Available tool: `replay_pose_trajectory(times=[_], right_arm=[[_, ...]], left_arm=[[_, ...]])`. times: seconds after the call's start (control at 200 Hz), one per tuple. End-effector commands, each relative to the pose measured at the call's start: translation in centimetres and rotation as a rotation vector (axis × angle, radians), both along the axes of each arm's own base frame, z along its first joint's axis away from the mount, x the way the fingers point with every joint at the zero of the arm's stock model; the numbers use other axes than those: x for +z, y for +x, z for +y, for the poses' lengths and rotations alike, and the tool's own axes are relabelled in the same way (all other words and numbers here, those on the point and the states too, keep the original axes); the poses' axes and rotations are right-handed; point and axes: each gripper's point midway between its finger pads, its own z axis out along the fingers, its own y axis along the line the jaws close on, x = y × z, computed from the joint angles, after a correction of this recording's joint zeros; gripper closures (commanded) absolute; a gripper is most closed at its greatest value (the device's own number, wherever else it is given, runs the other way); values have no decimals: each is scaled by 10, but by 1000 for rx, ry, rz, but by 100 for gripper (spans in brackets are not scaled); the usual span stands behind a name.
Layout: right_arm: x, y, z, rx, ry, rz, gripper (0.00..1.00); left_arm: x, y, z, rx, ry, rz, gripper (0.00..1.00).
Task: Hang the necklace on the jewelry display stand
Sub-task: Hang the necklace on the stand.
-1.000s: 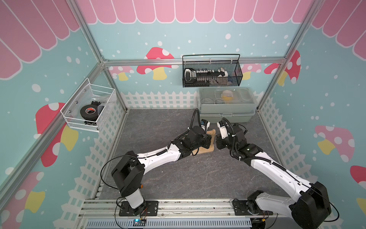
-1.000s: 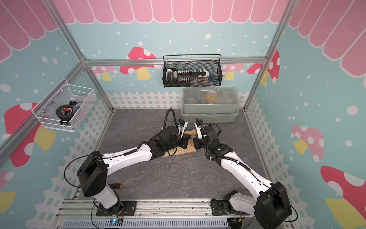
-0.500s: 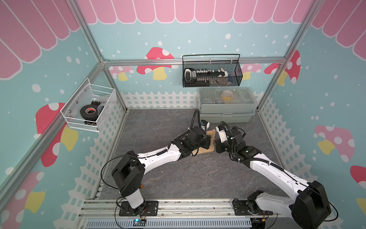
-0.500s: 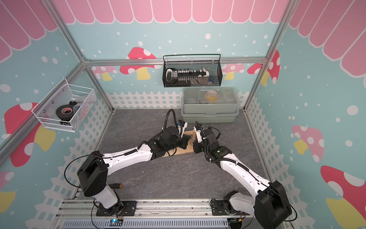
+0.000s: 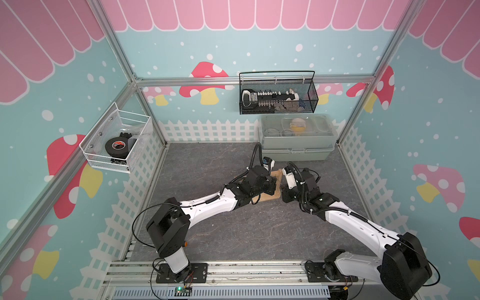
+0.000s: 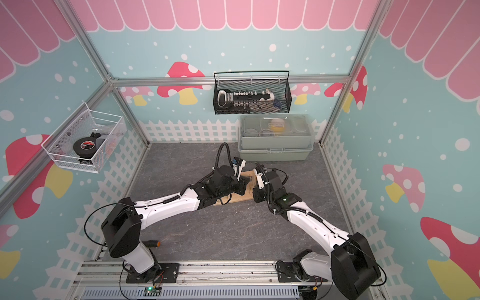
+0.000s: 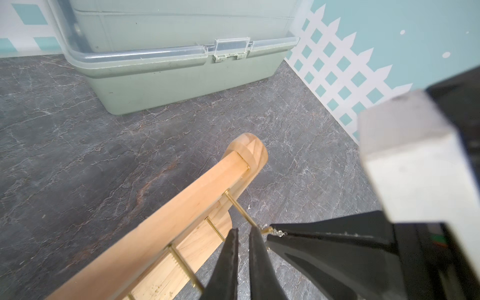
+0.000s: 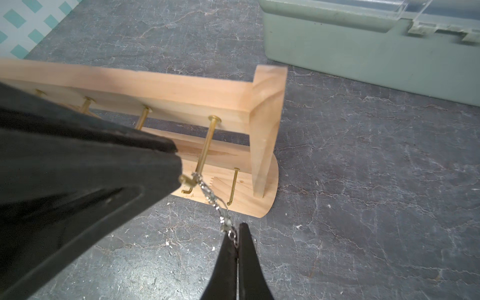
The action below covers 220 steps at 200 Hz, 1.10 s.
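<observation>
Your right gripper (image 8: 237,230) pinches the necklace (image 8: 215,205), stretched ahead to a hook (image 8: 206,145) on the stand (image 8: 168,93); beside that hook sits your left gripper (image 7: 242,233), jaws narrowly parted.

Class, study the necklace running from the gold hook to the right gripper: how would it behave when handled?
Probably floppy: the necklace is a fine linked chain, drawn straight only because the right gripper pinches it. Likely very light: the thin gold hook carrying it looks unbent. It may slip off easily, since it sits near the hook's tip.
</observation>
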Motion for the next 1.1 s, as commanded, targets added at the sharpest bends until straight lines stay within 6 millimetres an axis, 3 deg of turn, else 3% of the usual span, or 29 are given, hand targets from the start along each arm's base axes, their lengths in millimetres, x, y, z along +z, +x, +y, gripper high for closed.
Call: replay_pose_trajectory(times=[0.0, 0.36, 0.645, 1.096], right_arm=[[-1, 6, 2, -6, 9, -15, 98], [-9, 13, 2, -15, 1, -38, 98], [-11, 16, 3, -13, 3, -60, 96], [-11, 22, 4, -14, 2, -79, 90]], left_arm=[[14, 4, 10, 38, -15, -20, 87], [14, 4, 14, 45, -16, -12, 87], [13, 0, 18, 51, -25, 6, 76], [15, 1, 22, 64, -8, 1, 75]])
